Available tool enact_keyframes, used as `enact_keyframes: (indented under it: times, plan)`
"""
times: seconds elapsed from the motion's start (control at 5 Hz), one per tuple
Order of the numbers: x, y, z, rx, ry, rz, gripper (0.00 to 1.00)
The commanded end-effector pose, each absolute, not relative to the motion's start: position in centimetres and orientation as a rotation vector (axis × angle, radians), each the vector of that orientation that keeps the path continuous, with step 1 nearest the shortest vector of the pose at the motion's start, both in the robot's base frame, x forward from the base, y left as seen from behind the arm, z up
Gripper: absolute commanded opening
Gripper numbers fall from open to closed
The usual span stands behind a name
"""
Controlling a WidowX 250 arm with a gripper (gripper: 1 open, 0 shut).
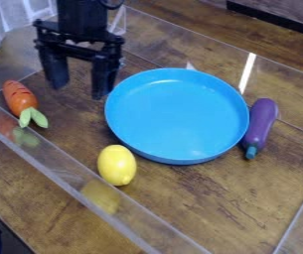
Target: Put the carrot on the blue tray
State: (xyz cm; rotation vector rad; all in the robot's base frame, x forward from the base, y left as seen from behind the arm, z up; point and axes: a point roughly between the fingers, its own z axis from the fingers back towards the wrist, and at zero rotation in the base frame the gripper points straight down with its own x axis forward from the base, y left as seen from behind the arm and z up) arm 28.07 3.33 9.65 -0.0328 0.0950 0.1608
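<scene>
The carrot [23, 101], orange with a light green leafy top, lies on the wooden table at the far left. To its right and slightly behind it, my gripper [78, 74] hangs pointing down, open, with nothing between its two black fingers [104, 77]. The blue tray [178, 114], a wide round dish with a shallow rim, sits empty in the middle, its left edge just right of the gripper. A small gap separates the gripper from the carrot.
A yellow lemon [116, 165] sits in front of the tray. A purple eggplant [260, 125] lies by the tray's right rim. A clear plastic wall [61, 164] runs along the table's left and front sides, close in front of the carrot.
</scene>
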Motion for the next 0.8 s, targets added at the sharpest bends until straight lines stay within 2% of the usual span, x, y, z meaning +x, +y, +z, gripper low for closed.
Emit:
enact_keyframes:
  times: [0.0,0.4,0.6]
  plan:
    - [28.8,3.9,9.6,-0.031,0.046,0.256,1.00]
    - [28.0,5.8,7.7,-0.045,0.027,0.480,1.00]
    - [26.4,8.5,7.4,-0.065,0.002,0.511,1.00]
